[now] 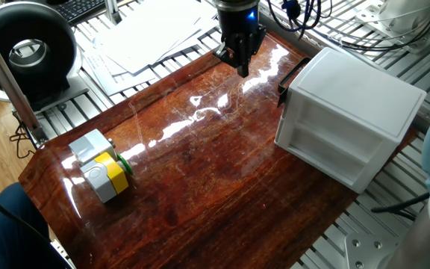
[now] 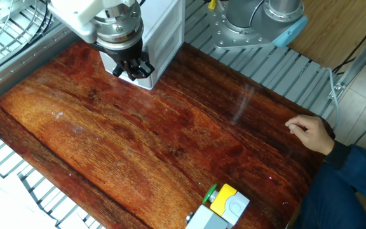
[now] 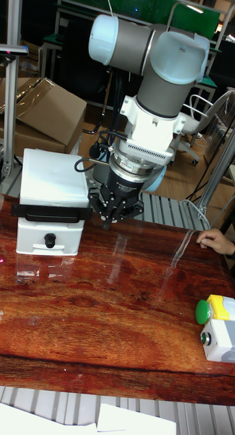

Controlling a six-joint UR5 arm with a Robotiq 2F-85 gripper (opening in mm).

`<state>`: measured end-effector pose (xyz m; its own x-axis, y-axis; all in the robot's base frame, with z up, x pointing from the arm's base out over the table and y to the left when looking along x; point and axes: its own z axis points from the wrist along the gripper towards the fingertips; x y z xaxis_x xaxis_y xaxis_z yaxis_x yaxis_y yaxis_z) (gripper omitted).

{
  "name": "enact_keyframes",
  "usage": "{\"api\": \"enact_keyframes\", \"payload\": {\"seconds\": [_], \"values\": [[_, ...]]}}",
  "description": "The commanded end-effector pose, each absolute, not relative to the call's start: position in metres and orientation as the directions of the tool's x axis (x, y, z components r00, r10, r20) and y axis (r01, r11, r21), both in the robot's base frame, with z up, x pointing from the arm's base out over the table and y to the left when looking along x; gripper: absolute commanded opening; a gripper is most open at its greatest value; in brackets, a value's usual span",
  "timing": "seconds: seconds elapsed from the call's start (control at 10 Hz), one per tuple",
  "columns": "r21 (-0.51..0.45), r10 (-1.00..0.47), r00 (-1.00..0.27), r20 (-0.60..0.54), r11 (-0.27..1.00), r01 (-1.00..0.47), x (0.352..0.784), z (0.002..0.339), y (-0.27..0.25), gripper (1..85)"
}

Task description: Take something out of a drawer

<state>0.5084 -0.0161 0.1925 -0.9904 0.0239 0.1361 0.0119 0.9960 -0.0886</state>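
Observation:
The white two-tier cabinet (image 3: 53, 180) stands at the table's edge, also seen from behind (image 1: 349, 112) and in the other fixed view (image 2: 167, 32). Its upper drawer carries a black bar handle (image 3: 53, 213). The lower drawer (image 3: 32, 241) has a small black knob, and both are pushed in. The something is hidden from every view. My gripper (image 1: 239, 66) (image 2: 134, 69) (image 3: 109, 219) hangs well above the table just in front of the cabinet's drawer side, to the right of the handle, shut with nothing between its fingers.
A grey-and-yellow block with a green knob (image 1: 101, 166) (image 2: 224, 203) (image 3: 219, 326) sits near the table corner far from the cabinet. A person's hand (image 2: 310, 132) (image 3: 212, 239) rests on the table edge. Papers (image 1: 148, 37) lie beyond the table.

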Motion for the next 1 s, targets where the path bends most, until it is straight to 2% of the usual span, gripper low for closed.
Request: {"api": "enact_keyframes", "payload": {"seconds": [0.0,0.3,0.4,0.5,0.7,0.9], "values": [[-0.087,-0.047,-0.988,0.148,0.994,-0.06,0.508,0.197,-0.023,1.0],[-0.121,-0.228,-0.958,0.173,0.96,-0.251,0.502,0.2,-0.061,1.0],[-0.142,-0.359,-0.911,0.205,0.91,-0.39,0.497,0.199,-0.086,1.0],[-0.167,-0.515,-0.837,0.185,0.823,-0.543,0.512,0.2,-0.107,1.0],[-0.182,-0.807,-0.576,0.132,0.551,-0.814,0.548,0.211,-0.134,1.0],[-0.195,-0.926,-0.369,0.082,0.348,-0.917,0.564,0.213,-0.117,1.3]]}}
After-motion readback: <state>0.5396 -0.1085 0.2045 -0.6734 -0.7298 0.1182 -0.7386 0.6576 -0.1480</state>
